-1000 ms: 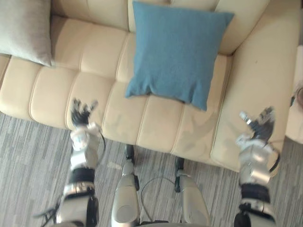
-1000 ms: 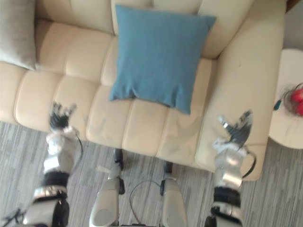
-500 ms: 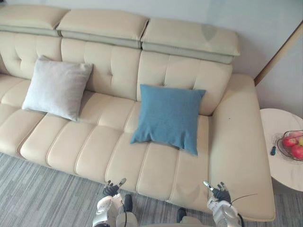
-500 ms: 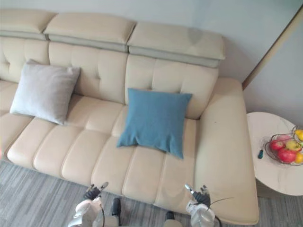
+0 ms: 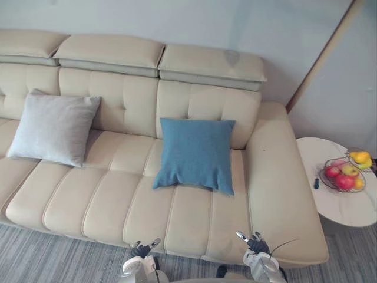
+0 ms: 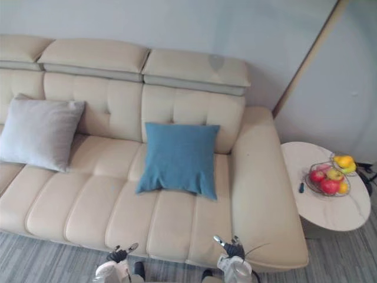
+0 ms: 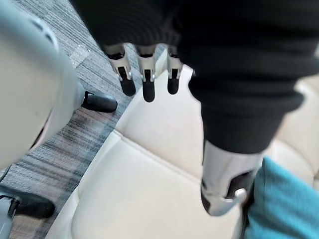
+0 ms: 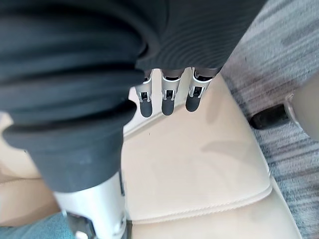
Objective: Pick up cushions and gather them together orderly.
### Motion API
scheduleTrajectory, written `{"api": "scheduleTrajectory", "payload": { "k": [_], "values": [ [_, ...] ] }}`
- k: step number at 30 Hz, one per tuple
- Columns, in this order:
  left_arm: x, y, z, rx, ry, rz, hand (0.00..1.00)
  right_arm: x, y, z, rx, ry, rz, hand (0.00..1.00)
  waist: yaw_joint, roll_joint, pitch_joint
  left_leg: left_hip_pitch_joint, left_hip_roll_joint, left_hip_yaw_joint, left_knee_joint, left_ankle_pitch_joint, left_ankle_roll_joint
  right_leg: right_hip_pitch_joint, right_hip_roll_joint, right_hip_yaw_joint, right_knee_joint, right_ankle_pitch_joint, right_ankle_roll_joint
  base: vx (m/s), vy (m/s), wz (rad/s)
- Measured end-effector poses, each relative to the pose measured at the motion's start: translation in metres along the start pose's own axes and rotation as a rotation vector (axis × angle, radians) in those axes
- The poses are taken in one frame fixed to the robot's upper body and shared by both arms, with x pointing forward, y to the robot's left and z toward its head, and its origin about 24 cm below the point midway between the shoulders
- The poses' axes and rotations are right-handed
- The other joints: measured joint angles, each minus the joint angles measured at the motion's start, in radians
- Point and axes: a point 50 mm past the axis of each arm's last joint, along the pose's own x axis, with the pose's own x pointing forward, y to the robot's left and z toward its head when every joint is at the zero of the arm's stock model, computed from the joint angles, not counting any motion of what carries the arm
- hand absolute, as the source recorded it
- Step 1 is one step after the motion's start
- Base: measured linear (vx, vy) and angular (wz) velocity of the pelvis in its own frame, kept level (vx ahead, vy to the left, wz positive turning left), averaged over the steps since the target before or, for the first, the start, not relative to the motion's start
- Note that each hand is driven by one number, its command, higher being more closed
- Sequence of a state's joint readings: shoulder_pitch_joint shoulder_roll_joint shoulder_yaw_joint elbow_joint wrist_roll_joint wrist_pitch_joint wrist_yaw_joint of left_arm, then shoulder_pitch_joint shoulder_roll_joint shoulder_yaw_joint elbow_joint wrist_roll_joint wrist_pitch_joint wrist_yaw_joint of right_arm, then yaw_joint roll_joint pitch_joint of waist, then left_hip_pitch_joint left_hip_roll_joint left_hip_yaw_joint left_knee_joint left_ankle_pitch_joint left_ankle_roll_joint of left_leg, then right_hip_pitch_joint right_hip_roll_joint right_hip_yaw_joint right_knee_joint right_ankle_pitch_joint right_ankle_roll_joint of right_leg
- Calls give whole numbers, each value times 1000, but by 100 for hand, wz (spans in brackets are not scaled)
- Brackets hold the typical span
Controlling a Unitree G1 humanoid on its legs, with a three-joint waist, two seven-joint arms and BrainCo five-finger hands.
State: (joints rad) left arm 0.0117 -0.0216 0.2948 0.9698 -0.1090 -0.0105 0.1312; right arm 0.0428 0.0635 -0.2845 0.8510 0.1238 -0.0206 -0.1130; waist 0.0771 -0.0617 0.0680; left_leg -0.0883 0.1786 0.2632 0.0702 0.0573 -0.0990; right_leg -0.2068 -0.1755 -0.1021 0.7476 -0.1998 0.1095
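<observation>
A blue cushion (image 5: 196, 153) leans against the backrest of the cream sofa (image 5: 118, 200), right of the middle. A grey cushion (image 5: 53, 128) leans on the backrest at the far left. My left hand (image 5: 143, 248) and right hand (image 5: 254, 243) hover low by the sofa's front edge, well short of both cushions. Both hands are open and hold nothing. In the left wrist view the fingers (image 7: 144, 87) point over the seat, with a corner of the blue cushion (image 7: 284, 204) beside the thumb. The right hand's fingers (image 8: 167, 99) hang straight above the bare seat (image 8: 199, 164).
A round white side table (image 5: 341, 188) stands right of the sofa's armrest (image 5: 280, 177). It carries a wire bowl of fruit (image 5: 344, 171) and a small dark object (image 5: 316, 183). Grey striped carpet (image 5: 53, 259) runs along the sofa's front. A wall stands behind.
The camera has pulled back and swung right, so most of the sofa, the grey cushion and side table now show. Both hands stay low at the front edge, open.
</observation>
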Motion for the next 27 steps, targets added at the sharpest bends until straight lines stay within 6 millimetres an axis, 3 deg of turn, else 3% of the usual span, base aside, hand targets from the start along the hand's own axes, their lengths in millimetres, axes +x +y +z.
{"api": "scheduleTrajectory", "payload": {
  "k": [2,3,4,5,7,8,9,10,11,12,13,14,16,19,22,23,27],
  "values": [
    [0,3,4,-2,-19,6,0,-1,2,-3,-21,11,6,0,6,-23,-11,-61,-19,-27,73,-1,2,49,-21,25,126,-20,36,-110,-142,44],
    [0,4,6,-7,-29,11,0,0,4,-2,-26,11,14,0,19,-28,-14,-102,-17,-27,108,0,1,80,-20,59,90,-26,44,-200,-200,9],
    [0,3,9,-18,-40,10,0,3,8,4,-28,2,22,0,34,-29,-15,-130,-5,-27,136,6,-2,100,0,62,19,-81,56,-270,-197,-23],
    [-1,-4,6,-38,-28,-2,0,5,5,11,-32,-12,11,0,50,24,-15,-160,33,-26,139,31,5,131,49,43,-106,-123,21,-343,-211,-29],
    [-2,-8,0,-39,-16,-1,0,6,2,14,-36,-26,-5,0,61,61,-10,-177,61,-24,113,70,8,168,75,-13,-218,-165,-9,-330,-184,-19],
    [-3,-11,-2,-19,-9,-8,0,7,-2,17,-43,-32,-19,0,59,73,-9,-192,67,-24,96,99,-22,165,79,-39,-230,-206,-35,-257,-165,2],
    [-3,-13,-2,-10,-8,-15,0,7,-4,18,-47,-35,-24,0,56,84,0,-192,73,-27,80,117,-28,158,87,-51,-223,-222,-52,-378,-180,29],
    [-3,-13,-4,0,-1,-17,0,6,-10,10,-48,-12,-40,0,41,99,10,-181,73,-32,33,101,-2,150,89,-92,-215,-220,-60,-374,-143,48],
    [-3,-13,-4,3,0,-17,0,4,-12,3,-45,10,-53,0,31,93,14,-179,71,-21,31,48,-12,158,76,-117,-230,-213,-85,-409,-111,49],
    [-3,-12,-1,5,-11,-17,0,3,-14,1,-43,20,-61,0,32,82,20,-183,71,-22,57,39,0,160,63,-131,-238,-211,-99,-280,-32,21],
    [-2,-10,2,-6,-21,-10,0,3,-19,0,-41,27,-76,0,34,69,27,-197,53,-58,240,11,25,156,37,-143,-255,-190,-114,-264,-23,2],
    [-2,-9,0,-7,-15,-7,0,3,-22,-1,-43,29,-83,0,34,68,26,-191,39,-77,317,-13,28,157,32,-141,-266,-177,-109,-246,15,0],
    [-3,-10,-1,-14,-11,-6,0,3,-25,-3,-48,39,-88,0,29,65,26,-157,21,-97,425,-149,21,146,28,-138,-307,-131,-98,-200,94,5],
    [-2,-7,-3,-21,-2,-1,0,3,-24,-11,-50,80,-78,0,31,68,21,-103,15,-120,477,-249,-8,135,29,-108,-340,-81,-68,-121,225,-19],
    [-4,3,-12,-9,26,11,0,-1,-22,-27,-54,147,-73,0,19,54,-19,-17,-32,-103,260,-253,-14,160,32,-77,-480,1,-36,-65,221,-19],
    [-3,8,-12,-2,29,15,0,-2,-20,-31,-27,164,-76,0,10,40,-27,-6,-51,-89,206,-224,3,175,24,-74,-528,34,-37,-58,248,-9],
    [-4,14,-18,19,56,27,0,-4,-29,-39,2,202,-107,0,4,42,-30,44,-96,-83,137,-196,27,217,1,-47,-615,96,-16,-98,135,-6]
  ]
}}
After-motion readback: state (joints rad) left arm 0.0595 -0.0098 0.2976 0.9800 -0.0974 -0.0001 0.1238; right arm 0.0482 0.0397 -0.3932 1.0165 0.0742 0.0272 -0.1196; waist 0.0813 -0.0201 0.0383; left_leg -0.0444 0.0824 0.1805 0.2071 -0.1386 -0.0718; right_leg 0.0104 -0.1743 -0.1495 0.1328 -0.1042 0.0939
